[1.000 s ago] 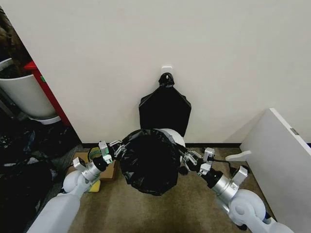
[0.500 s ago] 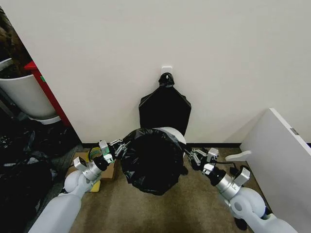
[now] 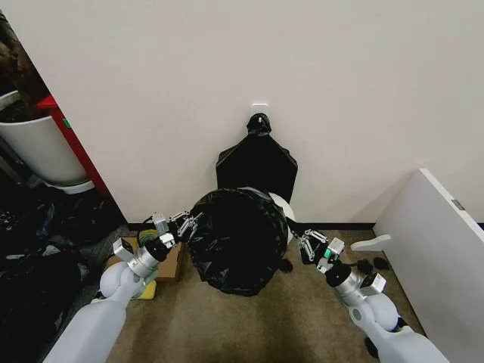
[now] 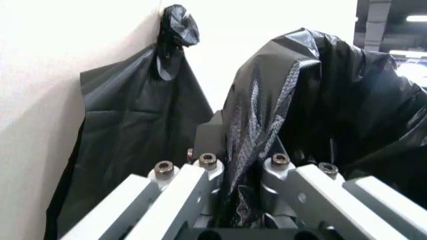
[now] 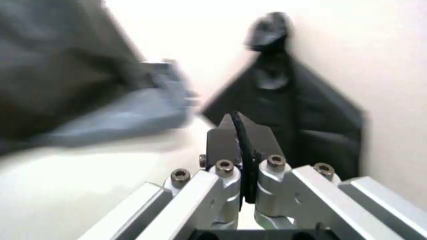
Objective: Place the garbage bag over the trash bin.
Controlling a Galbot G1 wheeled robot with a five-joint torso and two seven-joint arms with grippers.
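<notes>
Black plastic: the garbage bag (image 3: 236, 240) is stretched over the mouth of the trash bin (image 3: 281, 209), which sits on the carpet against the wall; only a sliver of cream rim shows at the bag's 2 o'clock.
Left gripper: (image 3: 187, 224) at the bag's 9 o'clock, touching its edge; in the left wrist view its fingers are clenched on a fold of the film (image 4: 257, 120).
Right gripper: (image 3: 305, 243) at the bag's 3 o'clock, just apart from the covered bin; in the right wrist view its fingers are nearly closed with only a thin black strand (image 5: 241, 150) between them, so I judge it has little or no grip on the film.
Key relation: the uncovered rim lies on the far right side, toward 2 o'clock, nearer the right gripper than the left; the bag's open edge would need to go that way.
Behind: a flat black bundle (image 3: 257, 168) hangs on the wall at 12 o'clock.
Aside: a white pot (image 3: 39, 150) stands far off at 10 o'clock.
</notes>
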